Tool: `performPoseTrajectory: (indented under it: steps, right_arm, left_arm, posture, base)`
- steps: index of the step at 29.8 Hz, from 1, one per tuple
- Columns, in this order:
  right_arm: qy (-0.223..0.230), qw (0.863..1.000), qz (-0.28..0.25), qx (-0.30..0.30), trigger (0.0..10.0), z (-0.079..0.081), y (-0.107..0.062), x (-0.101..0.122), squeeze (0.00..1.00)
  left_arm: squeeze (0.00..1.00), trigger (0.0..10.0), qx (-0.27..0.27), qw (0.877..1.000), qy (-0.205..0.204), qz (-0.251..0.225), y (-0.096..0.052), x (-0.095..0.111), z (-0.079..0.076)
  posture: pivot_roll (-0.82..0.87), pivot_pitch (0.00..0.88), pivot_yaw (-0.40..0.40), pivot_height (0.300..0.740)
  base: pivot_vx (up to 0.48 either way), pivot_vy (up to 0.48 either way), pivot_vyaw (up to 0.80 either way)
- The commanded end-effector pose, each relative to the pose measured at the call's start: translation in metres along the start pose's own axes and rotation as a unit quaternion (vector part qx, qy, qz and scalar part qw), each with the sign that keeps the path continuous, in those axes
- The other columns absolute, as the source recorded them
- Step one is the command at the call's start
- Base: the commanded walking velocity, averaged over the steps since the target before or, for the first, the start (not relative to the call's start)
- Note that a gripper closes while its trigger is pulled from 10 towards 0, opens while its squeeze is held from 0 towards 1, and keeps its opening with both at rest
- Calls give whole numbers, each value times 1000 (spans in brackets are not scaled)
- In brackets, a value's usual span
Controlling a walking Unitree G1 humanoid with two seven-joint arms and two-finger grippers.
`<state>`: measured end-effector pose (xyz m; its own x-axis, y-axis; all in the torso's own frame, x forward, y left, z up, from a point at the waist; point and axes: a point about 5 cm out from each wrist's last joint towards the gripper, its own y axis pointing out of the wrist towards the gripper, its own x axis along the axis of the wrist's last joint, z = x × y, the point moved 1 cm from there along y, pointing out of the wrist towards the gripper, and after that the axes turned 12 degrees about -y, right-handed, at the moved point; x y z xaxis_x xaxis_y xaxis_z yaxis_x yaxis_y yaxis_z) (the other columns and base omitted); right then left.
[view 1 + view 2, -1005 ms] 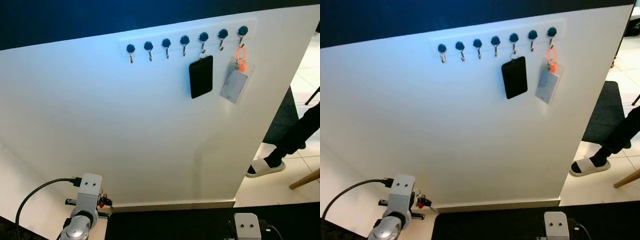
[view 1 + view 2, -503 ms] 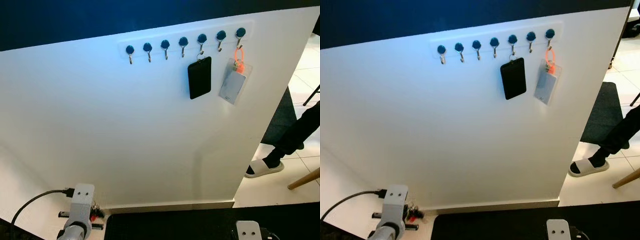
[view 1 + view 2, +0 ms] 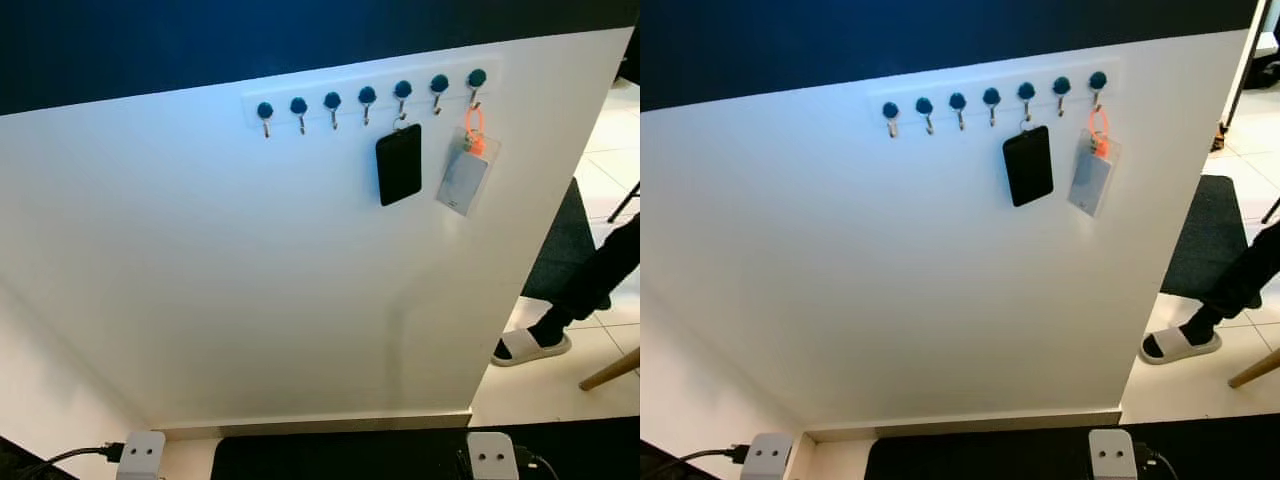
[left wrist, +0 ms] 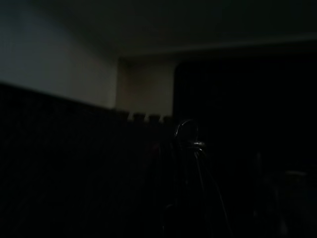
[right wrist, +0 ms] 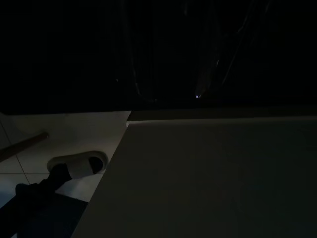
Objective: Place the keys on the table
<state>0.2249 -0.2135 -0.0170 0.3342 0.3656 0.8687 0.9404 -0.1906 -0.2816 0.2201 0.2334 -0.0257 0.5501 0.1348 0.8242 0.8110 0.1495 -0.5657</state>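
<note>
Hooks [image 3: 367, 96] run in a row along a white rail high on the white wall [image 3: 250, 280], set there so small things can hang within reach; a black card holder [image 3: 399, 165] and a clear badge on an orange loop [image 3: 462, 175] hang from the right-hand ones, and the rest are bare. Both arms sit low, only their wrist blocks showing at the head view's lower edge. In the dark left wrist view a metal ring [image 4: 187, 133] glints just ahead, likely the keys in the left end effector, though I cannot tell its opening. The right end effector's state is also unclear. A dark table top is in view. A person's sandalled foot [image 3: 530, 345] stands beyond the wall's corner.
</note>
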Motion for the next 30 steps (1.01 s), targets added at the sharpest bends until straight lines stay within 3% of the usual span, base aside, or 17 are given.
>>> performPoseTrajectory:
  steps: [1, 5, 6, 7, 10, 11, 15, 18, 27, 30]
  right_arm:
    - [-3, 1000, 10, 13, 10000, 6, -4, -7, 0]
    - [-4, 1000, 9, 13, 10000, 6, -3, -6, 0]
    - [-4, 1000, 8, 14, 10000, 6, -2, -6, 0]
    - [-4, 1000, 7, 15, 10000, 7, -2, -5, 0]
    - [-4, 1000, 7, 17, 10000, 8, -2, -5, 0]
    - [-6, 1000, 6, 20, 10000, 9, -1, -5, 0]
    - [-11, 1000, 6, 26, 10000, 10, -1, -6, 0]
    - [-12, 1000, 6, 26, 10000, 10, -2, -6, 0]
    - [-20, 999, 8, 28, 10000, 8, -1, -8, 0]
    - [-20, 999, 7, 29, 10000, 9, 0, -7, 0]
  left_arm:
    - [0, 10000, -13, 1000, 20, -5, 0, -4, -5]
    - [0, 10000, -28, 999, 36, -19, 2, -1, -12]
    - [0, 10000, -38, 999, 24, -18, 4, 0, -17]
    - [0, 10000, -75, 997, -12, -10, 7, 2, -31]
    - [0, 10000, -112, 993, -30, -4, 8, 3, -45]
    - [0, 10000, -140, 990, -19, -4, 9, 3, -57]
    - [0, 10000, -151, 989, 2, 10, 12, -7, -66]
    - [0, 10000, -141, 990, 8, 18, 13, -14, -63]
    - [0, 10000, -69, 994, 70, 50, 4, -45, -29]
    - [0, 10000, -52, 995, 61, 54, 3, -48, -20]
  posture:
    - [7, 156, 144, 740]
    - [8, 158, 142, 740]
    - [9, 161, 140, 740]
    - [8, 165, 137, 740]
    - [7, 168, 133, 740]
    - [4, 172, 129, 740]
    - [-8, 175, 122, 740]
    - [-10, 175, 121, 740]
    - [-19, 170, 108, 740]
    - [-15, 167, 111, 740]
  base:
    - [0, 0, 0]
    - [0, 0, 0]
    - [0, 0, 0]
    - [0, 0, 0]
    - [0, 0, 0]
    - [0, 0, 0]
    - [0, 0, 0]
    - [0, 0, 0]
    - [0, 0, 0]
    - [0, 0, 0]
